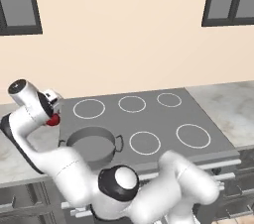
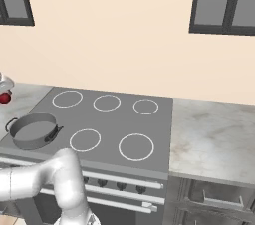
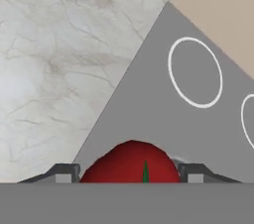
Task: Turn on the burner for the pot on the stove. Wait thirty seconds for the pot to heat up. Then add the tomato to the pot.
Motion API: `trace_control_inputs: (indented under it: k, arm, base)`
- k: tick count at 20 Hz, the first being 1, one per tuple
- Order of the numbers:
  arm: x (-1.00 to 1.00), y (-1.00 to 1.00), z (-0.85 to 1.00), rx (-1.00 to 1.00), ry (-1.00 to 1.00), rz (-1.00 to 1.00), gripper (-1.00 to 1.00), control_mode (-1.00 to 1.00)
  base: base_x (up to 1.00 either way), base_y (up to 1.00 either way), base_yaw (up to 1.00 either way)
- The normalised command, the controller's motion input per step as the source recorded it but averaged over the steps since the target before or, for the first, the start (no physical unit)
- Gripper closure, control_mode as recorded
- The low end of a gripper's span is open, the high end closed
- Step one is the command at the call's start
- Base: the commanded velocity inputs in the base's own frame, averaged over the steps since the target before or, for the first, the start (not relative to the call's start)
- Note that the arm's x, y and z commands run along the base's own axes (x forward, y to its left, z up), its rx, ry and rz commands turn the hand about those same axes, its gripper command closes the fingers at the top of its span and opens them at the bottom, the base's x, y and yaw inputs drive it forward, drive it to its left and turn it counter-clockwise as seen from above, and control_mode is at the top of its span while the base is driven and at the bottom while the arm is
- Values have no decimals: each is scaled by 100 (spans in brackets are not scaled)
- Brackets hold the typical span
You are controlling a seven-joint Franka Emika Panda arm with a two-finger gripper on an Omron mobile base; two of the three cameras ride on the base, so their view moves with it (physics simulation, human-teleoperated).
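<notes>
My gripper (image 1: 51, 118) is shut on the red tomato (image 1: 53, 119) and holds it in the air over the left edge of the stove (image 1: 163, 119). In the hand view the tomato (image 3: 131, 163) sits between both dark fingertips (image 3: 63, 173). From the right base view the tomato (image 2: 5, 97) shows at the far left edge. The grey pot (image 1: 92, 143) stands on the front-left burner, below and to the right of the tomato. Seen from the right, the pot (image 2: 34, 130) is empty.
Marble counter (image 1: 225, 106) lies right of the stove, and more marble (image 3: 54, 64) lies to its left under my hand. Dark knobs (image 2: 122, 186) and pale bar handles line the stove front. Several free burner rings (image 1: 193, 135) are marked on the cooktop.
</notes>
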Motion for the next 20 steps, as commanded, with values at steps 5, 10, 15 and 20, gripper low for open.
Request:
trace_control_inputs:
  k: [5,10,15,20]
  arm:
    - [-64,-100,43,27,5,-13,100,-100]
    - [-25,-98,53,25,23,-20,100,-100]
    - [0,-25,10,5,16,-7,100,-100]
    - [0,0,-6,0,0,0,100,-100]
  base:
    - [0,0,0]
    - [0,0,0]
    - [0,0,0]
    - [0,0,0]
